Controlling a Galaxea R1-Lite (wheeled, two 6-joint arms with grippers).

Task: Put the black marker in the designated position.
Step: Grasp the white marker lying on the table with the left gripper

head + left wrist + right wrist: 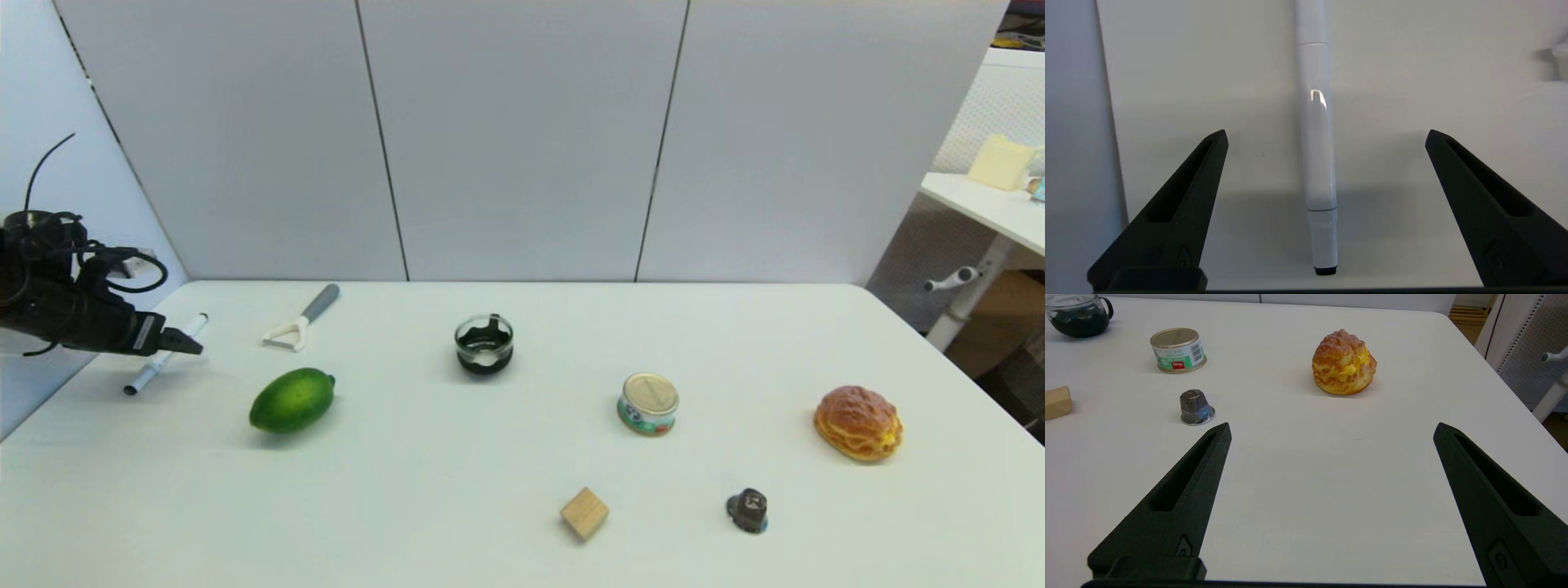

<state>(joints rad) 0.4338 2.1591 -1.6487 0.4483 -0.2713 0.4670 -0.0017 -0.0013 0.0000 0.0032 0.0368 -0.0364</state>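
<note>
the left gripper (181, 343) sits at the left edge of the head view, above the far left part of the table (490, 490), with its two black fingers (1184, 196) spread wide and gripping nothing. the black marker (1316, 143) lies flat on the table between them, touching neither finger, its length running along the same line as the fingers. it is a slim, glossy white barrel with a thin seam near each end, a bright glint of light midway, and a small black tip at the near end; no print can be read on it. in the head view the black marker (163, 355) lies at the left of the frame, slanting from lower left to upper right, with the gripper's tip over its middle. to its right lies a white y-shaped peeler (298, 320) with a grey handle, and below that a lime (291, 399). further right, near the centre of the frame, stands a small glass pot (484, 344) with dark contents, then a small tin (648, 403) with a gold lid. in the right wrist view the tin (1177, 351) bears a green and white label with a red patch and a barcode, its words too small to read. a wooden block (584, 513), a coffee capsule (749, 510) and a cream puff (858, 422) lie toward the lower right. the right gripper (1331, 428) hangs wide open over bare table near the cream puff, holding nothing.
</note>
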